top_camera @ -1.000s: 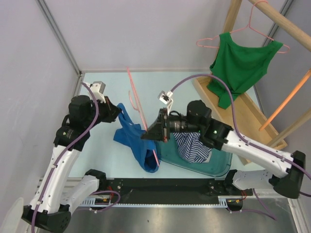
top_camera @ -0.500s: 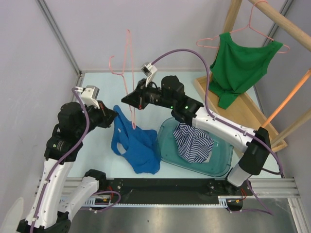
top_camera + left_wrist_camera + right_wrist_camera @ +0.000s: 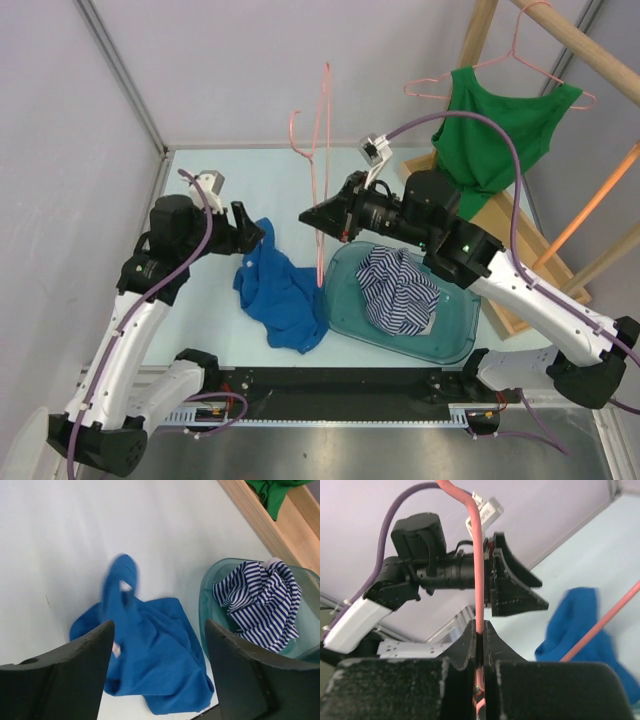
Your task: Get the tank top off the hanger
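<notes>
The right fingers (image 3: 465, 650) are clamped shut on the bare pink hanger (image 3: 479, 580). The left fingers (image 3: 75, 665) are spread wide and hold nothing. The blue tank top (image 3: 283, 300) lies crumpled on the table (image 3: 250, 170), off the hanger, so that step looks done. There are two hangers and three tops: blue, striped (image 3: 398, 290), and green (image 3: 500, 130) on the second hanger (image 3: 425, 88).

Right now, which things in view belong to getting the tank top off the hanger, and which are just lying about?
In the job:
- blue tank top, lying on the table, off the hanger
- pink hanger, pinched in the right claw
- left claw, open over the blue top

Lying about:
- teal bin holding a striped garment
- green tank top on a second hanger
- wooden rack
</notes>
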{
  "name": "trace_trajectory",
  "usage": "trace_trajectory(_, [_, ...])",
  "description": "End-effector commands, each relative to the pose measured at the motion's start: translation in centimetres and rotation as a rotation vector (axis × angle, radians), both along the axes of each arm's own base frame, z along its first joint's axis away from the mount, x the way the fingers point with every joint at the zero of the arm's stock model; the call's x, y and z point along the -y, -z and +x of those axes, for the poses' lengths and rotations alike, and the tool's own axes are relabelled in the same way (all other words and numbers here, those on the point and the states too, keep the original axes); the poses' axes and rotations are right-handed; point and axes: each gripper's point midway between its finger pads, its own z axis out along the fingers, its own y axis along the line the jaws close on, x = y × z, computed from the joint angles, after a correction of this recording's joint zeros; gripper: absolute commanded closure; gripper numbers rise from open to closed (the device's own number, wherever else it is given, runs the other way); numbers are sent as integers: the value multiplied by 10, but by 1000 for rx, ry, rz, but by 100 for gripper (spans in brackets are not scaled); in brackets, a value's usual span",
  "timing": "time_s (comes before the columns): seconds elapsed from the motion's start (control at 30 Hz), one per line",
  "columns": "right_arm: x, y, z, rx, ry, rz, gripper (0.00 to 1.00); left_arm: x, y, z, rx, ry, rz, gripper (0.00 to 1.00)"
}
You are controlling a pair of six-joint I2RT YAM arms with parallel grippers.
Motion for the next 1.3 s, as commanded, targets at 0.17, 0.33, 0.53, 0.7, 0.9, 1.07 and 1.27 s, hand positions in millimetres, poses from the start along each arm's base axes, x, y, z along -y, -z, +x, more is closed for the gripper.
trace_trajectory(0.17, [3,58,-31,-218,-89,-73,100,34,-100,-65,283,262,-235,21])
trace_trajectory(0.33, [2,52,-44,-224,-127,-33,100,76,-137,-120,348,616,-512,20])
trace_trajectory(0.53, [-11,45,-65,-244,-205,26,100,92,-138,-123,314,634,-606,19])
trace_trajectory(0.7, [-22,47,-77,-252,-245,24,100,101,-145,-127,310,661,-660,22])
trace_trajectory(0.9, [-30,48,-93,-252,-293,21,100,104,-144,-123,280,645,-678,29])
trace_trajectory(1.07, [-35,53,-103,-259,-317,7,100,104,-144,-123,263,641,-708,36])
trace_trajectory(1.27, [-40,51,-117,-260,-359,9,100,104,-139,-122,244,631,-714,62])
